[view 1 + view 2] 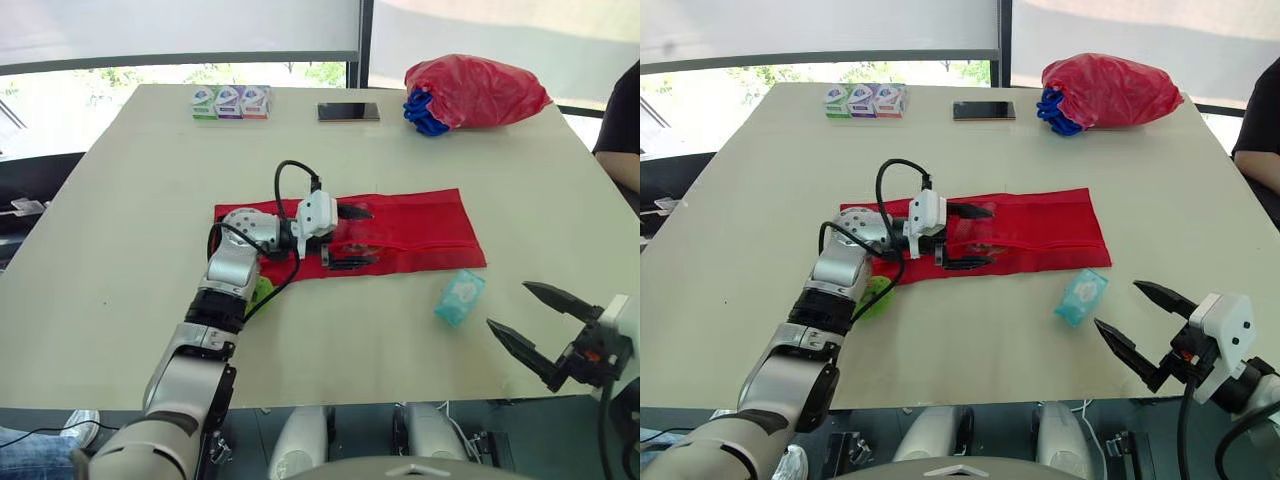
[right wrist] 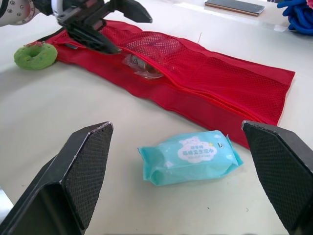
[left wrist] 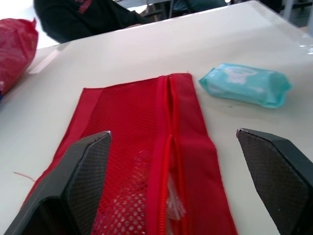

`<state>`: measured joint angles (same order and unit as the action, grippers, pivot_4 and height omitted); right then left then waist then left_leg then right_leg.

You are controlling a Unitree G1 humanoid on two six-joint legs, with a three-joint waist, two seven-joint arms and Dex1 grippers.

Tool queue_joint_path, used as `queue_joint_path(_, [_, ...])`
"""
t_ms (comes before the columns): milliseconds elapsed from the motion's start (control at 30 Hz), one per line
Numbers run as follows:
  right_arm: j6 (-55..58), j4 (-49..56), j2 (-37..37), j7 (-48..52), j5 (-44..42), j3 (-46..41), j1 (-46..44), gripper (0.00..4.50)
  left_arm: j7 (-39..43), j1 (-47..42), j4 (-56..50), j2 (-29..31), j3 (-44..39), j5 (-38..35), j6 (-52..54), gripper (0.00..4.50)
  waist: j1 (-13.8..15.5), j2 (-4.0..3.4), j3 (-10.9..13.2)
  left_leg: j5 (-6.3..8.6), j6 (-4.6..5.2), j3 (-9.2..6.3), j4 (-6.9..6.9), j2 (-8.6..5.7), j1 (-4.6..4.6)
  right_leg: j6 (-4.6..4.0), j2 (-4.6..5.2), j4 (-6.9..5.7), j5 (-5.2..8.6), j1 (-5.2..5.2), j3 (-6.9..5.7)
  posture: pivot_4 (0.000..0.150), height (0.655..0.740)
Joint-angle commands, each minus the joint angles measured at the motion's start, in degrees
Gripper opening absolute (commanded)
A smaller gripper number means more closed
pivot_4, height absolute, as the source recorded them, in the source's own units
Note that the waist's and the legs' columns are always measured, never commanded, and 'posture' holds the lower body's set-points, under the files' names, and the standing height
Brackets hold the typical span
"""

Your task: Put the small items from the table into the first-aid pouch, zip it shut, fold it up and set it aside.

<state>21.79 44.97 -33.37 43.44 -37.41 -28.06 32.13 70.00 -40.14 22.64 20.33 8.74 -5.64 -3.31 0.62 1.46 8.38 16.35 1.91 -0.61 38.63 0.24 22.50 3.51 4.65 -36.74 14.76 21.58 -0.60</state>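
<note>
Right gripper [image 1: 508, 305] hovers empty, wide open, near wipes pack [image 1: 460, 297]; left gripper [image 1: 371, 236] likewise over pouch [image 1: 430, 230].

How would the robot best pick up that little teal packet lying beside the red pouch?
Probably across its narrow middle, from above, with the right pincer, which is open and nearest. The teal packet lies flat on the table, oblong and soft-looking, so its short width fits between the fingers better than its length.

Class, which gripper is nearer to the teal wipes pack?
Right. The right gripper hangs open close beside the wipes pack; the left gripper is over the red pouch, farther away.
</note>
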Motion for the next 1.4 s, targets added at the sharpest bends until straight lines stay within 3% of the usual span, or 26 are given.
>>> queue_joint_path(33, [-1.53,2.59,0.00,-0.47,-0.73,-1.07,-0.12,4.50,-5.11,-2.66,0.94,-3.26,2.16,1.88,2.01,4.38,0.25,0.00,0.00,0.00,0.00,0.01,0.00,-0.01,0.00,0.00,0.01,0.01,0.00,0.00,0.01,0.150,0.7400])
queue_joint_path(467, [-1.30,6.55,1.08,-5.64,-1.29,-4.37,2.07,4.50,-20.78,-16.56,29.04,-18.45,9.97,12.95,-2.77,4.38,0.22,0.00,0.00,0.01,0.02,-0.02,0.03,-0.08,0.04,0.01,-0.02,0.04,0.00,-0.02,0.02,0.150,0.7400])
queue_joint_path(833, [-0.82,9.21,1.20,-8.61,-2.06,-5.85,4.28,4.50,-29.85,-22.46,41.19,-21.45,9.82,17.57,-5.86,4.38,0.18,0.00,-0.01,0.01,0.02,-0.02,0.02,-0.06,0.04,0.01,-0.02,0.04,0.01,-0.01,0.03,0.150,0.7400])
queue_joint_path(967, [-0.42,9.22,0.69,-9.30,-1.88,-5.19,3.51,4.50,-28.71,-22.64,40.93,-21.32,9.09,17.00,-6.38,3.24,0.17,0.00,-0.01,0.01,0.02,-0.01,0.02,-0.06,0.04,0.01,-0.01,0.04,0.01,0.00,0.03,0.150,0.7400])
queue_joint_path(1033, [-0.26,9.07,0.45,-9.38,-1.88,-5.16,3.08,4.50,-27.61,-22.41,40.40,-21.08,8.61,16.50,-6.16,2.08,0.18,0.00,-0.01,0.01,0.02,-0.01,0.02,-0.06,0.04,0.01,-0.01,0.04,0.01,0.00,0.03,0.150,0.7400])
queue_joint_path(1167, [0.05,8.98,0.46,-9.47,-1.60,-4.75,2.81,4.50,-24.93,-21.25,38.89,-20.25,7.51,15.04,-5.35,0.18,0.18,0.00,-0.01,0.01,0.02,-0.02,0.02,-0.06,0.05,0.01,-0.02,0.03,0.01,0.00,0.03,0.150,0.7400])
queue_joint_path(1400, [0.33,9.13,0.51,-9.69,-1.56,-4.45,2.95,4.50,-20.99,-18.48,35.31,-18.39,6.11,13.28,-3.65,0.08,0.13,-0.01,-0.01,0.01,0.02,-0.01,0.02,-0.05,0.04,0.01,-0.02,0.02,0.01,0.01,0.03,0.150,0.7400])
